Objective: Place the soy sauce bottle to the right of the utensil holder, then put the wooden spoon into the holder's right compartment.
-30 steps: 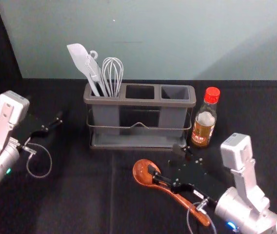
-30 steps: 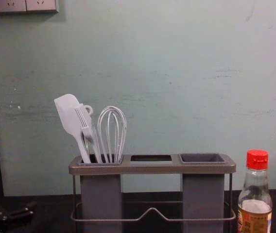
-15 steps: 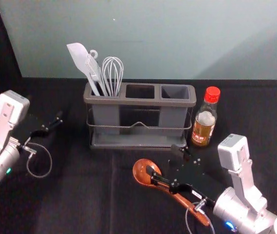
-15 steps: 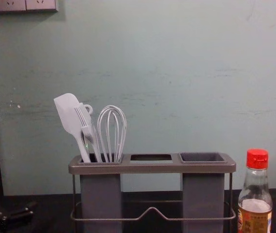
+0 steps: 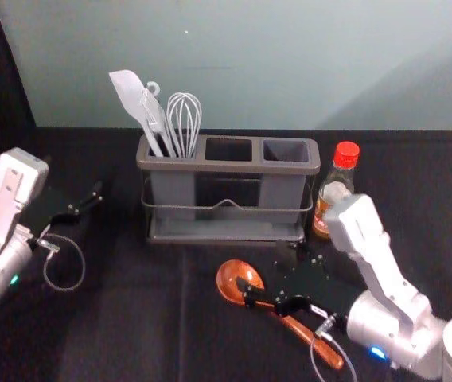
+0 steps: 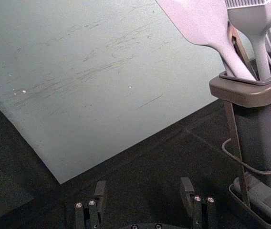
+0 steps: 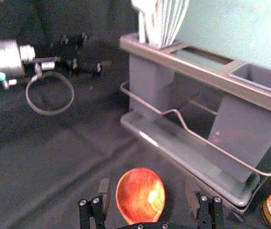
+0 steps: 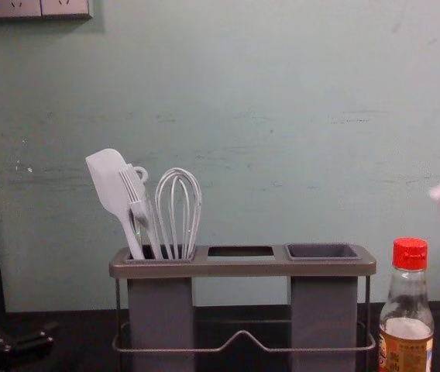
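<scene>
Silver/wht arms (image 5: 383, 330), blk fingers (image 5: 255, 295), gry cable loops (image 7: 49, 113)

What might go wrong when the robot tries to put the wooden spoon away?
The spoon could slip: its bowl is smooth and round, and the right gripper is open around it. The soy sauce bottle might get bumped, because the right arm is close to it. And the spoon lies flat, so it may hit the rim of the right compartment unless it gets tipped upright.
</scene>
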You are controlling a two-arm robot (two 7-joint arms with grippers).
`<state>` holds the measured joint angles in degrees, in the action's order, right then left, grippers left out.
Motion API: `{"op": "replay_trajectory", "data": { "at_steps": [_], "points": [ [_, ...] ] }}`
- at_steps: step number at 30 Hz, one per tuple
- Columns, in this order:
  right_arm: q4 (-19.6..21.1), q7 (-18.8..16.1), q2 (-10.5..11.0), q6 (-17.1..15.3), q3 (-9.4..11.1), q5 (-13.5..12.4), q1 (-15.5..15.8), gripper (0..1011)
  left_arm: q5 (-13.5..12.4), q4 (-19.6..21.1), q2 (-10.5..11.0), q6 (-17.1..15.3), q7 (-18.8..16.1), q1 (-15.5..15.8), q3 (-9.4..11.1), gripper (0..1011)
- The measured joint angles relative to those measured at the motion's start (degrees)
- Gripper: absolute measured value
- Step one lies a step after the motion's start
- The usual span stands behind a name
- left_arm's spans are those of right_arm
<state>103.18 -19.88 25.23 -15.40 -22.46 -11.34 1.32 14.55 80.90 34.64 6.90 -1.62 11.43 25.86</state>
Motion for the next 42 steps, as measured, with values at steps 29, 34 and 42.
{"op": "replay_trajectory", "data": {
  "at_steps": [29,34,42],
  "points": [
    [-5.3,-5.8,-5.6,-45.0,-10.5,3.2,-23.1,1000,0.0,0.0,0.0,0.0,0.0,0.0,0.0,1000],
    [-7.7,-5.7,-6.7,-44.6,-11.1,4.2,-23.5,1000,0.0,0.0,0.0,0.0,0.0,0.0,0.0,1000],
    [-8.9,-5.8,-7.2,-44.3,-11.4,5.5,-23.6,1000,0.0,0.0,0.0,0.0,0.0,0.0,0.0,1000]
  ]
}}
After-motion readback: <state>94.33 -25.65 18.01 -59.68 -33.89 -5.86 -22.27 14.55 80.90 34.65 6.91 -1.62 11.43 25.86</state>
